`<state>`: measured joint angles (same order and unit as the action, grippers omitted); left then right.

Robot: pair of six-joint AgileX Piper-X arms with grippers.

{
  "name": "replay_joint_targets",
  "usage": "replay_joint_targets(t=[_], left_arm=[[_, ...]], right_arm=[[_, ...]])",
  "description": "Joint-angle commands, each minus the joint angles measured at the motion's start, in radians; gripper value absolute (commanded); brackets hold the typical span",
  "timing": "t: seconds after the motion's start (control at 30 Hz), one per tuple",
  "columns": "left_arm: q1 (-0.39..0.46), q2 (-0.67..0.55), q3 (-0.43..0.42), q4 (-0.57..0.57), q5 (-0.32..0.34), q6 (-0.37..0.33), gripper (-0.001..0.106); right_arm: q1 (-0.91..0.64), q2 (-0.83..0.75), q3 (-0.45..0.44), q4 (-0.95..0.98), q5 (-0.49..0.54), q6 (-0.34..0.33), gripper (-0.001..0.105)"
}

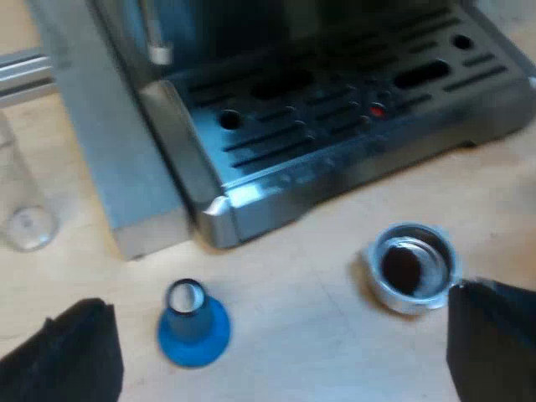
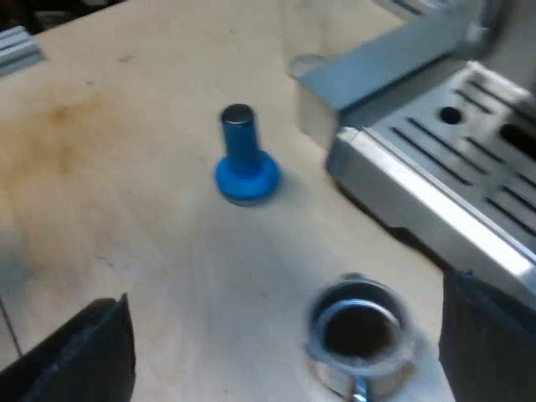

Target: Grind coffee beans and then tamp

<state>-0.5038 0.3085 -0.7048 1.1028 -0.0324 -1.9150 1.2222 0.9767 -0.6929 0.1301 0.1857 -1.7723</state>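
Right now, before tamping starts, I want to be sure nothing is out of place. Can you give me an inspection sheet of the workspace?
Surface: wooden table, faintly stained.
Job's things: blue tamper upright; metal holder loose on the table, dark grounds inside; espresso machine close by.
Clutter: measuring glass beside the machine.
Grippers: left gripper and right gripper open, holding nothing.
Cables: nothing seen.
Surroundings: metal rail beyond the glass.

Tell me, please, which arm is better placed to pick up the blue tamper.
Probably left: the blue tamper stands close to the open left gripper, while the right gripper hovers by the metal holder.
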Motion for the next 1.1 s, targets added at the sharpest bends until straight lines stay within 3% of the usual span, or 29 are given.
replay_joint_targets(t=[0.03,0.1,0.23,0.4,0.63,0.83,1.1], left_arm=[[0.087,-0.005,0.006,-0.011,-0.027,-0.014,0.080],[0.150,-0.005,0.016,-0.011,-0.031,-0.012,0.080],[0.326,-0.005,0.052,-0.041,0.038,0.086,0.080],[0.420,-0.003,0.108,-0.095,0.154,0.079,0.080],[0.416,0.048,0.173,-0.151,0.203,0.098,0.080],[0.343,0.150,0.172,-0.214,0.202,0.102,0.080],[0.250,0.379,0.172,-0.252,0.131,0.120,0.080]], right_arm=[[-0.002,0.038,-0.009,-0.065,-0.019,-0.013,0.076],[-0.002,0.044,-0.009,-0.070,-0.019,-0.013,0.076],[-0.002,0.113,-0.009,-0.130,-0.032,0.003,0.076],[-0.002,0.164,-0.009,-0.174,-0.032,0.003,0.076],[-0.002,0.241,-0.009,-0.226,-0.032,0.063,0.076],[-0.002,0.255,-0.009,-0.231,-0.027,0.072,0.076],[-0.002,0.255,-0.009,-0.231,-0.025,0.072,0.076]])
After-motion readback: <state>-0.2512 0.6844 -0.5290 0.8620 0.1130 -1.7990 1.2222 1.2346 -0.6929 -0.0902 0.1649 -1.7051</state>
